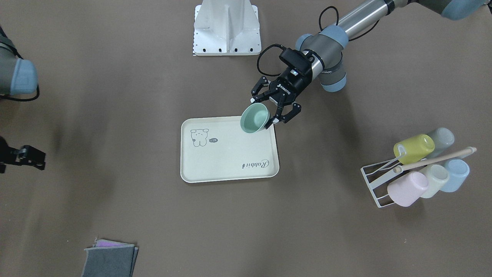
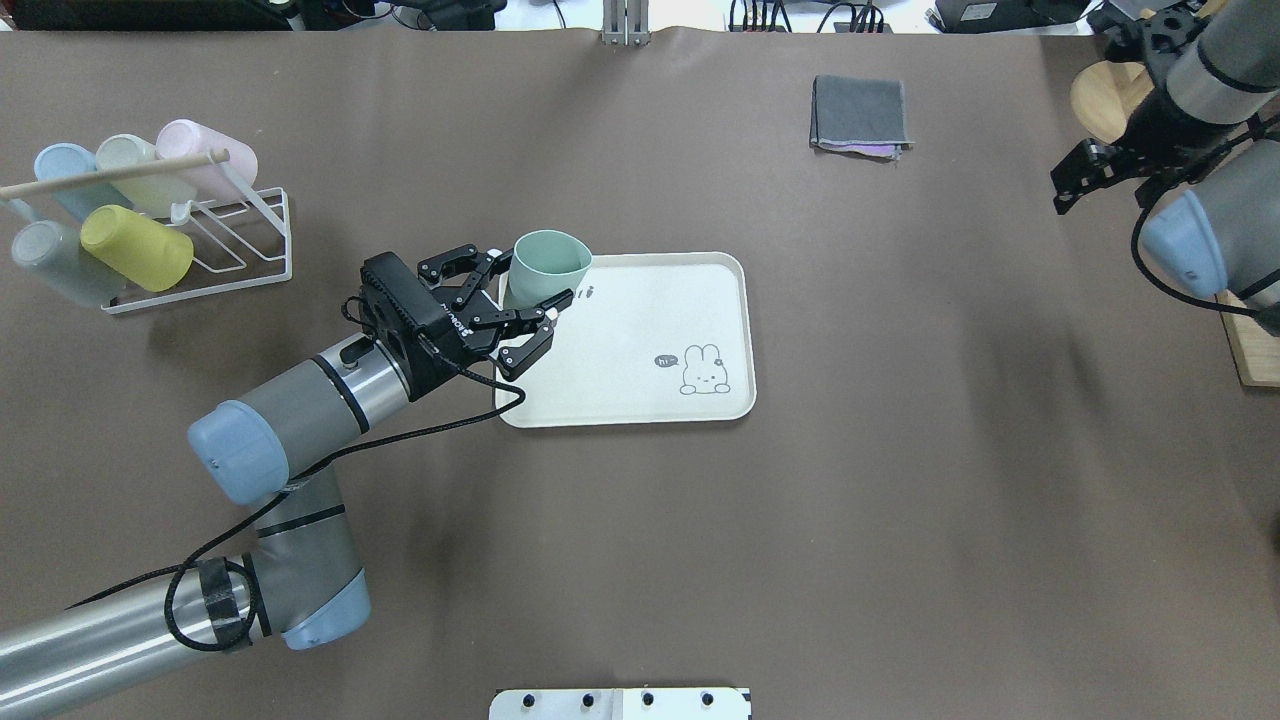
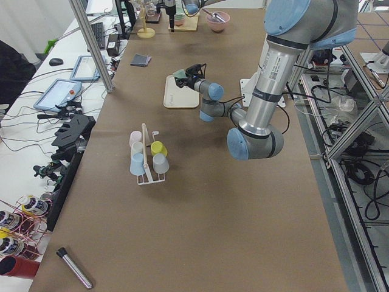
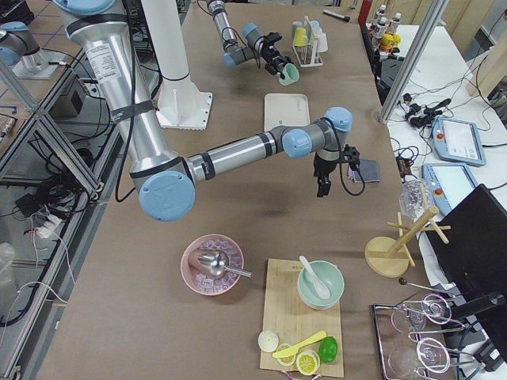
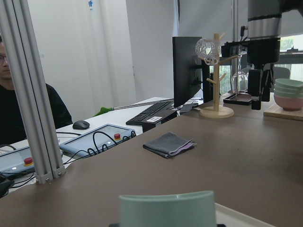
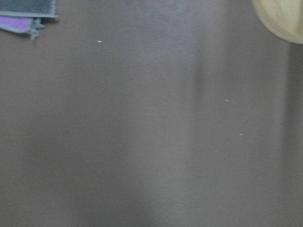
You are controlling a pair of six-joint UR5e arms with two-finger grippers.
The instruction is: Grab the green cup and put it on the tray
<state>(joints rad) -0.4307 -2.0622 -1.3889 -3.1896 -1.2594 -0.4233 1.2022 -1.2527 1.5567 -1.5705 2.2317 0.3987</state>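
The pale mint green cup [image 1: 253, 118] is tilted in the air over the tray's corner nearest the left arm, with its opening turned away from that arm. My left gripper [image 1: 265, 112] is shut on it, one fingertip on each side of the whole cup. The overhead view shows the cup [image 2: 545, 265] in the left gripper [image 2: 525, 285] above the edge of the cream tray [image 2: 640, 330]. The tray [image 1: 230, 154] lies flat mid-table with nothing on it. The cup's rim fills the bottom of the left wrist view [image 5: 168, 208]. My right gripper [image 2: 1075, 185] hangs open and empty, far off by the table's right end.
A white wire rack [image 1: 378, 181] holding several pastel cups, among them a yellow-green cup [image 1: 413, 148], stands on the robot's left. A folded grey cloth [image 2: 860, 115] lies on the far side. The robot's base plate [image 1: 226, 29] is on the near side of the tray. A wooden mug tree [image 5: 215, 75] and bowls stand at the right end.
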